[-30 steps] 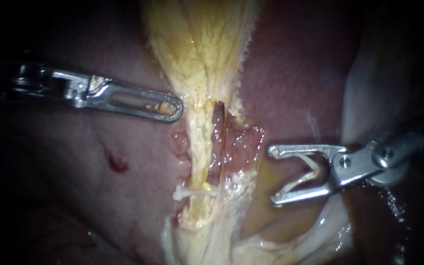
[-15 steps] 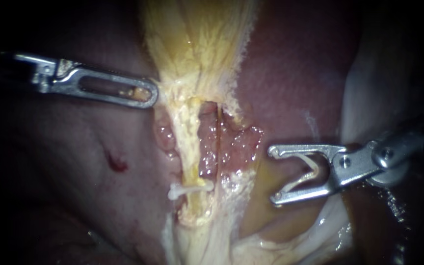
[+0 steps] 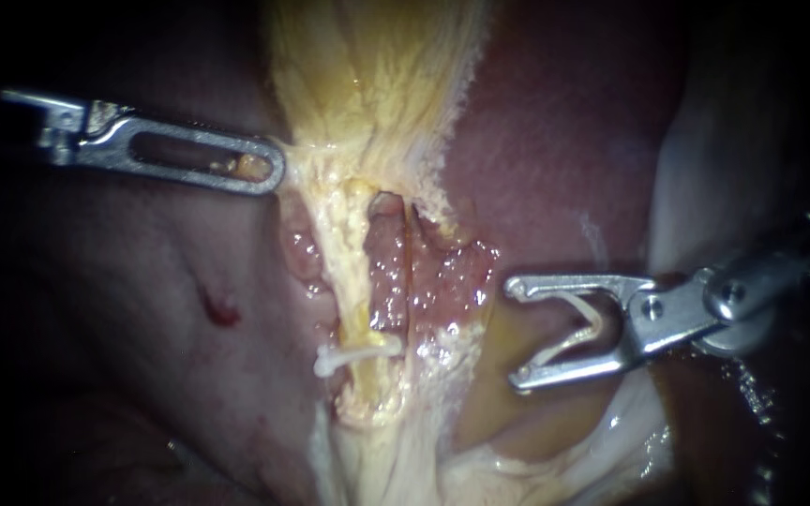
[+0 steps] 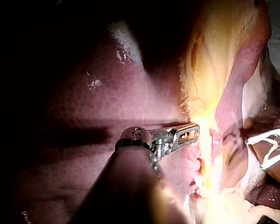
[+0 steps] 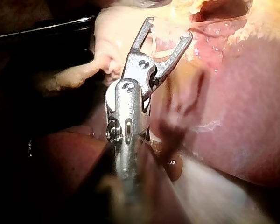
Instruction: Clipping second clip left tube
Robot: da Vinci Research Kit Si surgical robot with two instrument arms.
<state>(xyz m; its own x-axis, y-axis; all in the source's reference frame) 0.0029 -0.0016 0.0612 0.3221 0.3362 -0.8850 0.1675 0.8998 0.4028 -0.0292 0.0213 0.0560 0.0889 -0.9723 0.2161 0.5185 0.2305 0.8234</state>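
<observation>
Jaws of our left instrument [image 3: 269, 174] are clamped on the gallbladder [image 3: 367, 84] edge; our right instrument [image 3: 513, 332] holds a clip [image 3: 595, 325] in wide-spread jaws, well off the left tube [image 3: 344, 267].

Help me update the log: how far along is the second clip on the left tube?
Done: one white clip sits across the left tube. In hand: the left instrument grips the gallbladder edge, pulling the tube taut; the right instrument holds a loaded clip in wide-spread jaws, apart from the tube. Left: bring it around the tube and close it.
</observation>
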